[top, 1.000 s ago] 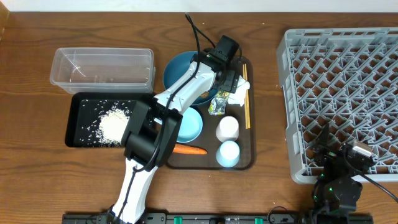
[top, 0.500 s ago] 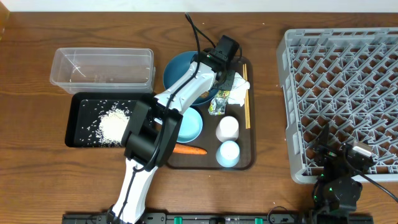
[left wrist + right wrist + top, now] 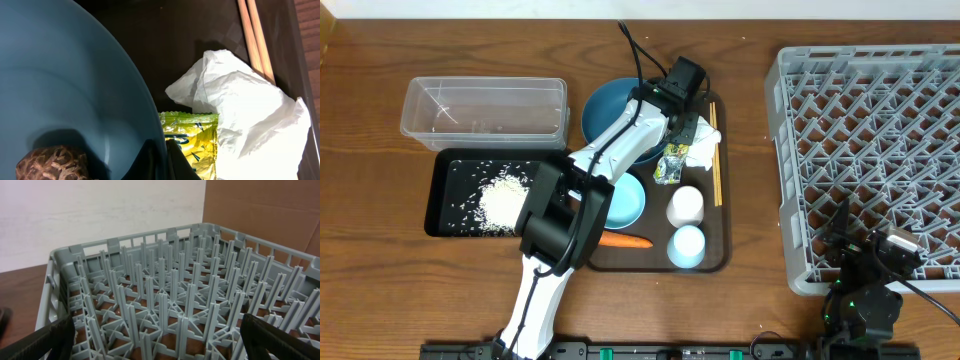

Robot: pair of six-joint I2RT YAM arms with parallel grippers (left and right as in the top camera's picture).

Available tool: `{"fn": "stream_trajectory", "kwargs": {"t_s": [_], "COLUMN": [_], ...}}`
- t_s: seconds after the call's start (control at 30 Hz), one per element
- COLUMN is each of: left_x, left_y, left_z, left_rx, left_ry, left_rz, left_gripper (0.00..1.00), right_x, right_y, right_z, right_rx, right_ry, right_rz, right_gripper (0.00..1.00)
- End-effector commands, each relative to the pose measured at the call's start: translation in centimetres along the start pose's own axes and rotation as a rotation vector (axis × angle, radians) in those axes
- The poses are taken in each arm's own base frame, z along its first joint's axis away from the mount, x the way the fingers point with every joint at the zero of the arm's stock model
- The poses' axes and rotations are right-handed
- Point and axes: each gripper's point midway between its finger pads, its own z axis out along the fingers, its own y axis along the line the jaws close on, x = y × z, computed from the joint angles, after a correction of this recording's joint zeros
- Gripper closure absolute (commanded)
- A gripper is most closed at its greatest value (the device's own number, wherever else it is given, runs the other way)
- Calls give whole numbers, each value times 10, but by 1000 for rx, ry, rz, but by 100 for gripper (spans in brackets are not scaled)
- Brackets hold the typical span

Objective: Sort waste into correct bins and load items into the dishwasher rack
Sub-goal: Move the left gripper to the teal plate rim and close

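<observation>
My left gripper [image 3: 672, 140] [image 3: 162, 160] is shut on the right rim of the dark-blue plate [image 3: 615, 105] [image 3: 75, 75], one finger inside and one outside. A brown food lump [image 3: 50, 162] lies in the plate. Right beside the rim lie the green-yellow wrapper [image 3: 669, 165] [image 3: 192, 140] and the crumpled white tissue [image 3: 700, 145] [image 3: 240, 110], with the chopsticks [image 3: 717, 160] [image 3: 255, 35] beyond. The bowl [image 3: 625, 200], two cups [image 3: 686, 206] [image 3: 687, 246] and the carrot [image 3: 625, 241] sit nearer the front. My right gripper [image 3: 865, 250] [image 3: 160, 330] stands open at the grey rack [image 3: 870, 150] [image 3: 160, 305].
The brown serving tray [image 3: 720, 255] holds the dishes. Left of it are the black tray [image 3: 445, 190] with loose rice [image 3: 503, 200] and the clear tub [image 3: 485, 110] behind it. The rack fills the right side of the table.
My left gripper's fingers have closed onto the plate's rim. The right arm has not moved.
</observation>
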Motion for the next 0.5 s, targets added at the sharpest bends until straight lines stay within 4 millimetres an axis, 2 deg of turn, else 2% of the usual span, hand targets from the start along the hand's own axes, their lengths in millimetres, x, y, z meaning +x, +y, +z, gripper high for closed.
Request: {"fn": "stream_trajectory", "kwargs": {"t_s": [0.0,0.3,0.47], "left_x": [-9,-40,-45], "left_y": [-6,-22,-24], "left_z": [-11,-75,-101], "left_rx": [15,57,67], "left_ry": [-27,-165,-198], "left_rz": [11,26,25], "left_gripper": [94,94,94], "right_x": [0,0,0], "right_y": [0,0,0], "right_z": [0,0,0], "right_rx": [-4,-4,-4], "right_ry": [7,7,7], "right_rz": [-6,-6,-6], "right_gripper": [1,1,1]}}
